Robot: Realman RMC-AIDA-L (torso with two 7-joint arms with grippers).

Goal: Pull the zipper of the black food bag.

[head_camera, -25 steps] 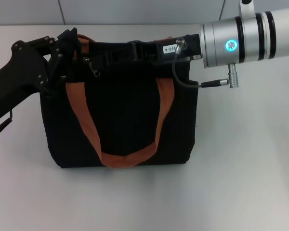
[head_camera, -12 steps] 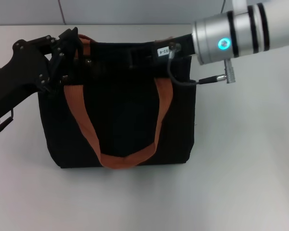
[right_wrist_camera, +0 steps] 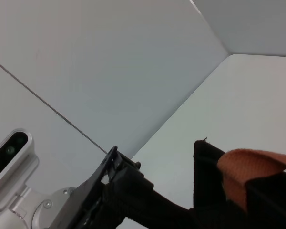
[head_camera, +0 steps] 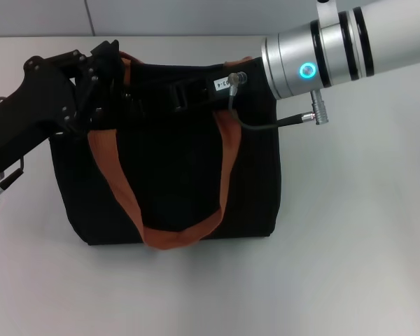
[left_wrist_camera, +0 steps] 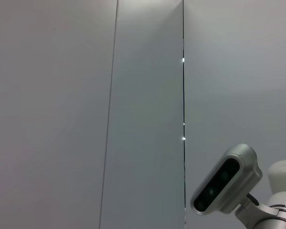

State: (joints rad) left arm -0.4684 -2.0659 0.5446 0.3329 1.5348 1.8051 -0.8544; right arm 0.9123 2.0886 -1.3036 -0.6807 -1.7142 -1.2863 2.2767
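White table holds the black food bag, standing up in the middle. Both grippers sit at its top edge: left gripper at one end, right gripper close beside it. I cannot tell how either one's fingers are set (the zipper is hidden too). Best to hold one end firm and pull straight along the top.

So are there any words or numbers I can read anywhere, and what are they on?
White label on the right gripper above the black food bag: only partly in view and too small to read for sure; it seems to end in "3-4".
Glowing round symbol on the right arm: a light, not a word.
Left gripper, orange-brown straps, table: no writing visible.
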